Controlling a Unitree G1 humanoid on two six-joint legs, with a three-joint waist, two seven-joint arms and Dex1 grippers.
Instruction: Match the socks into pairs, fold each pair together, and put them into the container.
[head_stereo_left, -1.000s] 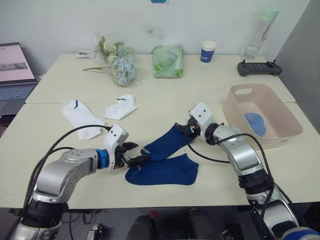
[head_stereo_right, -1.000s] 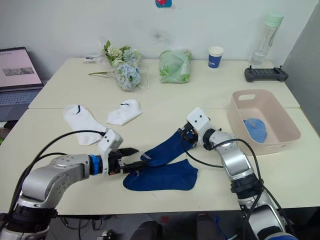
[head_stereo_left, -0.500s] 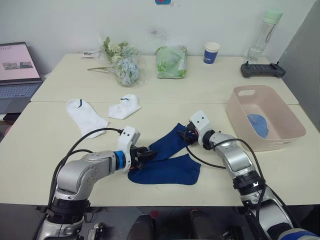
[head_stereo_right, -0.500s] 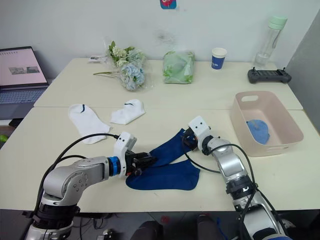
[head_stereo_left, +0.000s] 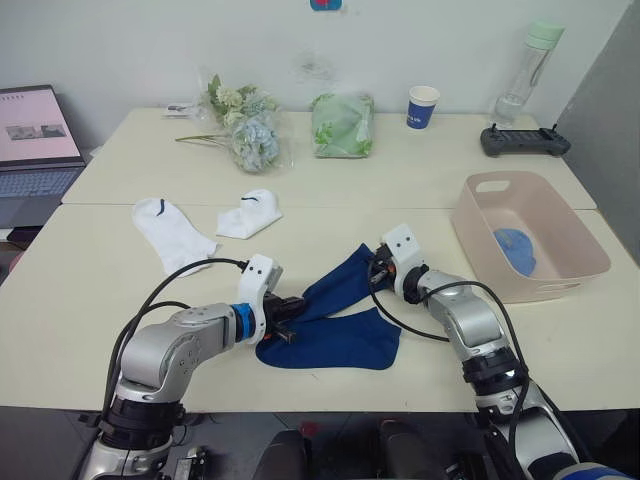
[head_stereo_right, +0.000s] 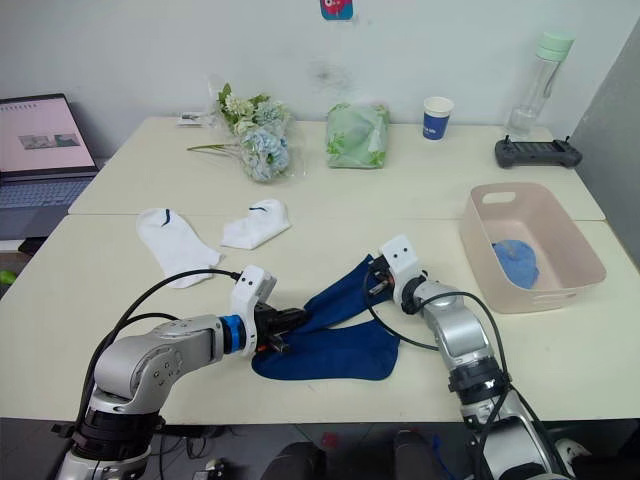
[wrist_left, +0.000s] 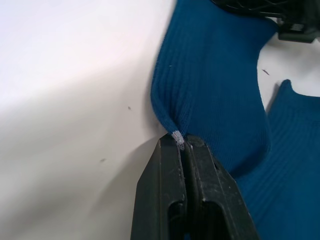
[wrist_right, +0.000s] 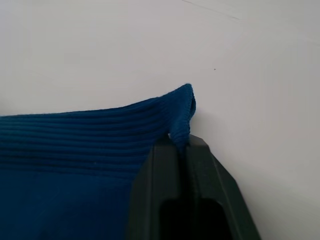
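Left gripper (wrist_left: 181, 145) clamped on upper navy sock (head_stereo_left: 338, 283) edge; right gripper (wrist_right: 179, 140) pinched its opposite corner. Light blue pair (head_stereo_left: 512, 246) in container (head_stereo_left: 470, 232).

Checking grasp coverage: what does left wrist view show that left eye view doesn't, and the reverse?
Left wrist view only: the left fingers shut on a fold at the edge of the upper navy sock.
Left eye view only: two white socks, the basin with a light blue sock, the cup, and the right gripper at that sock's other end.
Both: the two navy socks on the table.
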